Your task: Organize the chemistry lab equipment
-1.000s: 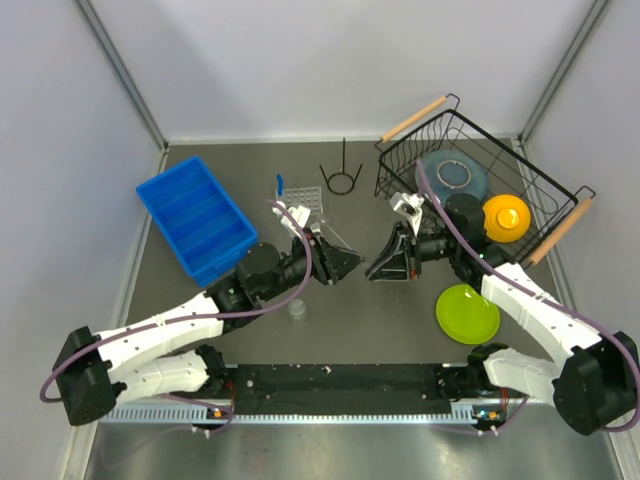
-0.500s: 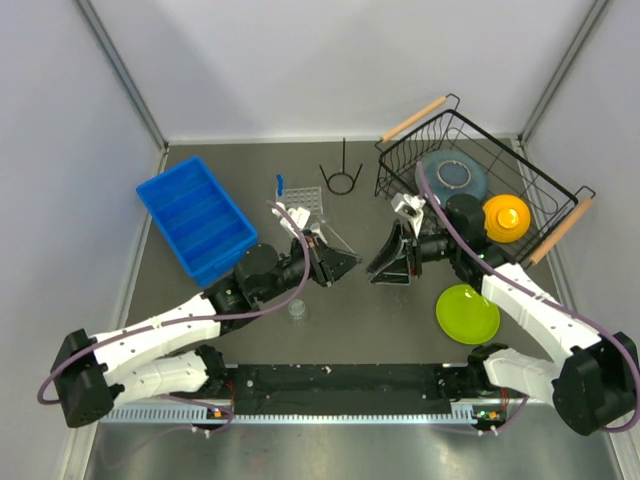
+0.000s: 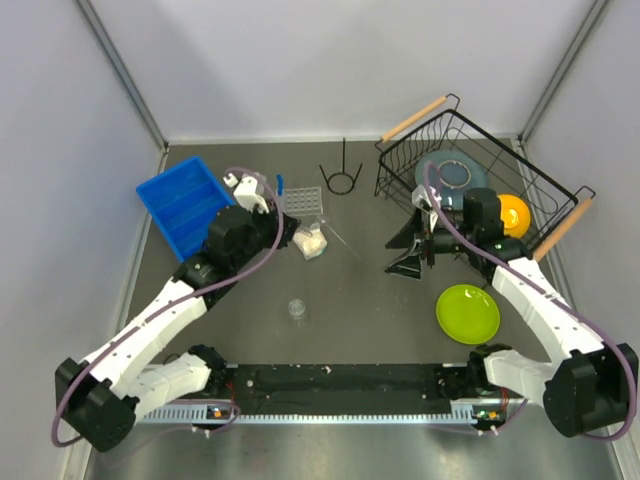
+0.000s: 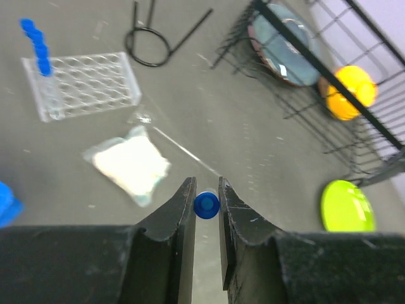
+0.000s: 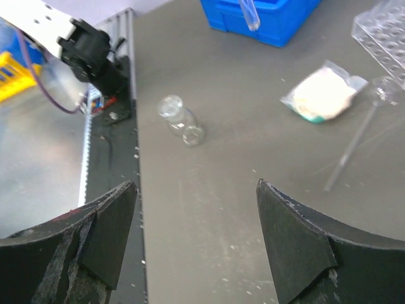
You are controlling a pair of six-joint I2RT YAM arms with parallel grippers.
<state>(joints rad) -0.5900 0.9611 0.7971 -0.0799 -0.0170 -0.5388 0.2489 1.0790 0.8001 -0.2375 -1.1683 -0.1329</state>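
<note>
My left gripper (image 4: 205,212) has swung back toward the grid rack (image 4: 85,85), clamped on a blue-capped tube (image 4: 206,204) (ready for slotting, I judge); my right gripper (image 5: 196,221), spread empty, has withdrawn.

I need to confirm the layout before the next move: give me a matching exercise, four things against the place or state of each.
1 orange bowl
2 green plate
3 cream-filled pouch
4 left gripper

A lying flat outside the wire basket
B shut on a blue-capped tube
C inside the wire basket
D beside the grid rack

Pairs: 1-C, 2-A, 3-D, 4-B
</note>
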